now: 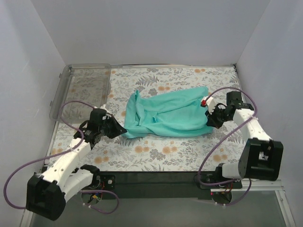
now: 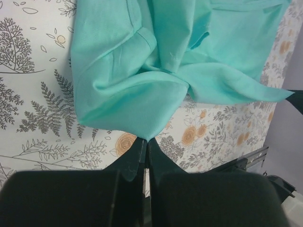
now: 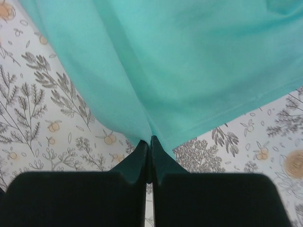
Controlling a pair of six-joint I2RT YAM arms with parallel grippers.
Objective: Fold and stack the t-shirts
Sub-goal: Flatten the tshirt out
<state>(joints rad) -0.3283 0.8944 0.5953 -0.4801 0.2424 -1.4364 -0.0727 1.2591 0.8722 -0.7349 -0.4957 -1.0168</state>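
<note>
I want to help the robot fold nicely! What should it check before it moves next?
1. Left hand has hold of the t-shirt: ok, it is shut on a fabric corner.
2. Right hand has hold of it: ok, it is shut on the shirt's edge.
3. Shirt lies flat: not ok, it is bunched and creased, mostly near the left hand.
4. Clear bin out of the way: ok, it sits at the far left, apart from the shirt.
5. Each hand holds only one layer: cannot tell.
</note>
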